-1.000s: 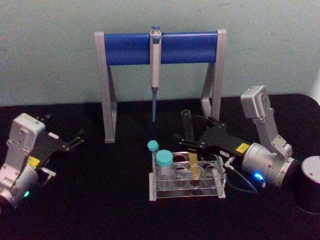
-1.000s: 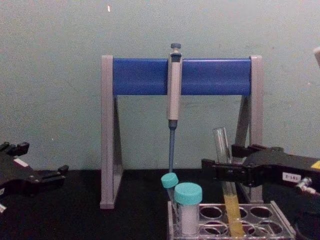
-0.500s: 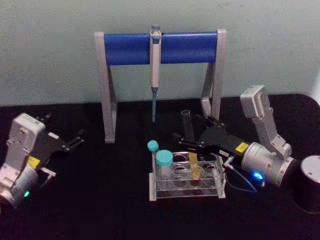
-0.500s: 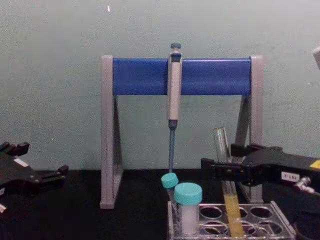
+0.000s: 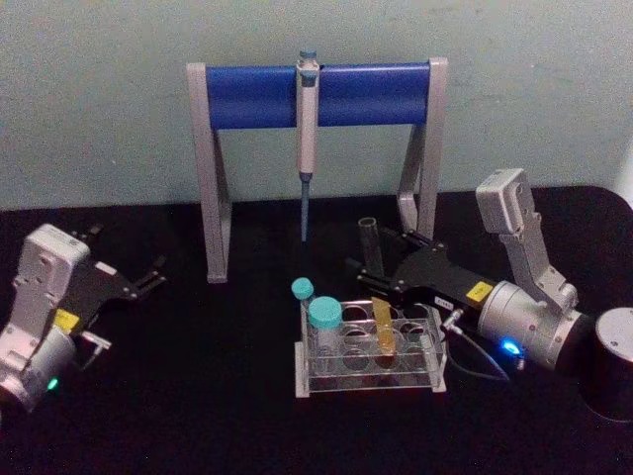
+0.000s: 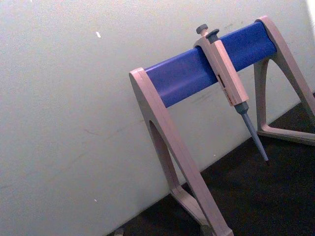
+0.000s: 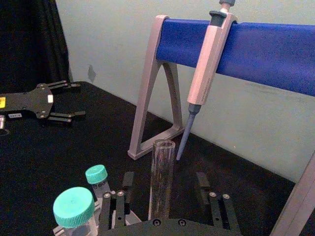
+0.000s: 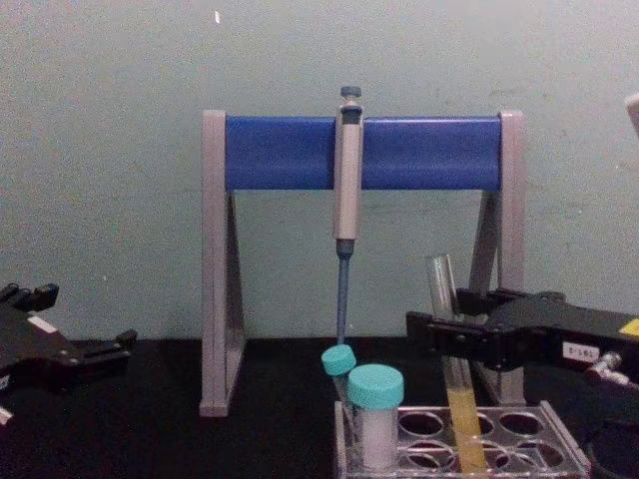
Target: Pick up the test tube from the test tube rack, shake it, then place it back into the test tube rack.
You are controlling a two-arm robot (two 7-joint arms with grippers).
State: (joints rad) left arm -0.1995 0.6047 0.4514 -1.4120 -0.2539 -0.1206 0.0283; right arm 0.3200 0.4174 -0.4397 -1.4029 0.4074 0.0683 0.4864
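The right end effector [image 5: 374,255] brackets the test tube [image 8: 440,284], released — poised above the liquid [image 8: 464,429] to clench bare glass. The tube stands in the test tube rack [image 5: 366,386]; the left end effector [image 5: 148,275] idles left, released.

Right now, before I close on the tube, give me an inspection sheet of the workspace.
Surface: black table, nothing spilled.
Job's things: test tube stands in the test tube rack, yellow liquid in its lower part.
Clutter: wide teal-capped tube and thin teal-capped tube at the rack's left end; pipette hanging on the pipette stand behind; dark cylinder far right.
Grippers: right gripper straddles the test tube above the rack, fingers open, gaps both sides; left gripper parked left, open.
Cables: grey cable loops by the rack's right end.
Surroundings: pale green wall.
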